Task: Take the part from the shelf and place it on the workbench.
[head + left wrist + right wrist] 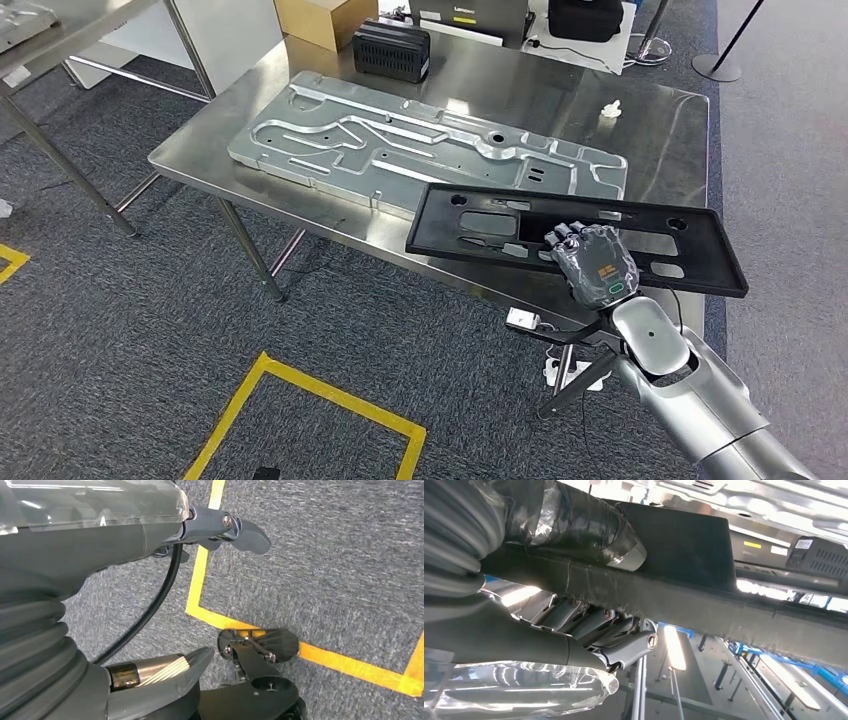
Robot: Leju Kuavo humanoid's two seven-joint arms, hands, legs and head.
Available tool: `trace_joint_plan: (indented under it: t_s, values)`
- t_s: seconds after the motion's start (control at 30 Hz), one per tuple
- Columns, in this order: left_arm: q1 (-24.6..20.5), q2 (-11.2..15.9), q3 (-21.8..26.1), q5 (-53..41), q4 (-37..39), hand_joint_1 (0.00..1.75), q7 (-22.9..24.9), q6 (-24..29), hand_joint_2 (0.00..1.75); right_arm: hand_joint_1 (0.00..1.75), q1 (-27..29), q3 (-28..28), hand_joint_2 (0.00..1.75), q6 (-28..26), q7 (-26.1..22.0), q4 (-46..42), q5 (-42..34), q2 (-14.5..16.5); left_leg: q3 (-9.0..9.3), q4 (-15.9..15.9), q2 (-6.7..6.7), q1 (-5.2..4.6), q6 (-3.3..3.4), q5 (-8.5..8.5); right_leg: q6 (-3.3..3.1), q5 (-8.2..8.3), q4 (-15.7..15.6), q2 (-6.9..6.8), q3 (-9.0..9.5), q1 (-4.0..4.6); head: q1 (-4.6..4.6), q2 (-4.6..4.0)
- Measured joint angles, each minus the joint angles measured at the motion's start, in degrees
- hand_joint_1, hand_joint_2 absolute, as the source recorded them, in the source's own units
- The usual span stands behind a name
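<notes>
The part is a flat black rectangular panel (710,245) with several cut-outs. My right hand (595,262) grips it at its near long edge and holds it roughly level over the front right corner of the steel workbench (660,140). In the right wrist view the thumb (589,530) lies on one face of the panel (684,545) and the fingers (589,622) on the other. Whether the panel touches the bench top I cannot tell. My left hand (125,545) hangs over the carpet, fingers apart, holding nothing.
A large machined aluminium plate (400,140) covers much of the workbench. A black vented box (392,50) and a cardboard box (325,18) stand at the back, and a small white piece (610,107) at the right. Yellow tape (330,400) marks the carpet. Another steel table (50,30) stands at left.
</notes>
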Motion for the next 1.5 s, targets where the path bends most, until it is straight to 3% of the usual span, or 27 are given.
trace_joint_plan:
  t_s: [0.13,0.33,0.6,1.33,1.4,1.5]
  values:
    - [-0.14,0.00,0.11,-0.15,0.00,0.00,0.87,0.45,1.75,1.75,-1.28,0.53,1.75,0.19,0.05,-0.40,0.44,-0.48,-0.01,0.01,0.04,-0.18,0.47,-0.10,0.49,0.26,-0.49,0.07,0.17,-0.12,0.01,0.00]
    - [-0.25,0.00,1.05,0.69,0.00,0.00,4.86,1.80,1.75,1.75,-3.13,1.66,1.75,0.98,-0.20,-0.62,0.56,-0.56,-0.08,0.04,0.06,-0.37,0.82,-0.02,1.71,0.42,-0.65,0.11,0.15,-0.32,-0.01,0.00]
    - [-0.43,-0.02,2.71,1.47,0.00,0.00,10.02,1.56,1.75,1.75,-6.05,4.28,1.75,1.15,-0.50,-0.35,0.56,-0.13,-0.08,0.03,0.09,-0.34,0.88,0.10,1.82,0.48,-0.48,0.11,0.02,-0.24,-0.01,0.00]
    - [-0.49,-0.05,2.98,-0.65,0.00,0.00,9.84,1.16,1.75,1.75,-11.12,8.14,1.75,1.54,-2.08,-0.45,0.35,-0.01,-0.08,0.03,0.16,-0.30,0.87,0.12,1.80,0.46,-0.37,0.19,-0.06,-0.23,-0.01,0.00]
    - [-0.49,-0.08,2.98,-0.77,0.00,0.00,9.58,0.94,1.75,1.75,-11.37,8.49,1.75,1.76,-2.11,-0.50,0.12,0.13,-0.19,0.16,0.10,-0.52,1.12,-0.04,2.07,0.56,-0.62,0.14,0.02,-0.37,-0.02,0.00]
    - [-0.50,-0.13,2.98,-1.19,0.00,0.00,9.38,0.67,1.75,1.75,-11.67,8.80,1.75,1.97,-2.05,-0.82,-0.51,0.39,0.45,-1.04,-0.02,-0.35,2.06,0.20,2.73,0.39,-0.89,0.24,0.16,-0.51,-0.02,0.00]
